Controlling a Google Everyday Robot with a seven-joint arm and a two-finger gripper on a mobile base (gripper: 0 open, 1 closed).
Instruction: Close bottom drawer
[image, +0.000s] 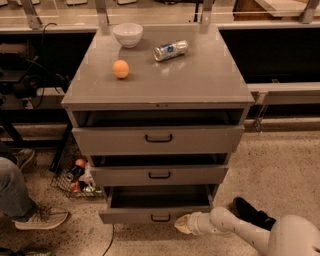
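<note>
The grey cabinet (160, 80) has three drawers, all partly open. The bottom drawer (125, 216), with the shortest front and a small black handle (160, 218), is pulled out furthest, and its dark inside shows. My gripper (182, 223) is low near the floor at the right end of the bottom drawer's front panel, at the end of my white arm (235, 227), which reaches in from the lower right. It seems to touch the panel.
On the cabinet top are a white bowl (127, 34), an orange (120, 69) and a can lying on its side (170, 50). A person's leg and shoe (35, 217) are at the left. A wire basket of cans (75, 175) sits by the cabinet. A black shoe (250, 212) is behind my arm.
</note>
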